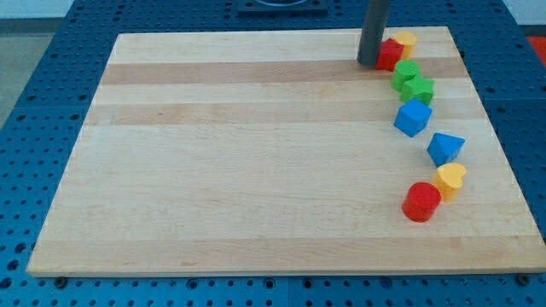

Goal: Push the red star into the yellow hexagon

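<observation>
Pale wooden board surface, banded light planks, fills most of the frame. It sits on a blue perforated base that shows at every edge.

Straight dark grey rod comes down from the top edge, right of centre. My tip rests on the surface near the upper right corner of the board. This arm carries no hand, so there is nothing to read as wide, narrow or holding; the rod ends plain.

All blocks lie along the right side of the frame in a loose curve from upper right to lower right.

Red star block: upper right, just right of my tip, touching it or nearly so; the rod hides its left edge. Shape only partly readable.

Yellow hexagon block: directly behind the red star, toward the top right, the two pressed together. Only its upper part shows.

Two green blocks below them, touching each other: a rounded green block and a green star-like block just to its lower right.

Blue cube block: right of centre, just below the green pair.

Blue angular block: lower right, apart from the cube; exact shape unclear.

Yellow heart block: just under the blue angular block.

Red cylinder block: lowest of the set, touching the yellow heart on its lower left.
</observation>
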`<state>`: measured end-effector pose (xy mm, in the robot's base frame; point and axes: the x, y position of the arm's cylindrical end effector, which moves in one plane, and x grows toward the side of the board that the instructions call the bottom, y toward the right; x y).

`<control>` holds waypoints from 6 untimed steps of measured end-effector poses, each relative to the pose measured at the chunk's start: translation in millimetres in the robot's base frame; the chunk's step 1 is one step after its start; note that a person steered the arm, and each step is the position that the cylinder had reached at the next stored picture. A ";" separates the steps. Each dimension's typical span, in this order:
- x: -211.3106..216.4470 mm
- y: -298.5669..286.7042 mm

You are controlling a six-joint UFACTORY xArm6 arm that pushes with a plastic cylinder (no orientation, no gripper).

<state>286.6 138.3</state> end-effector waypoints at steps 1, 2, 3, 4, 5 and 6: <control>2.1 13.4; 1.2 24.5; 0.7 29.5; -4.7 28.4; -24.6 11.3; -67.3 9.1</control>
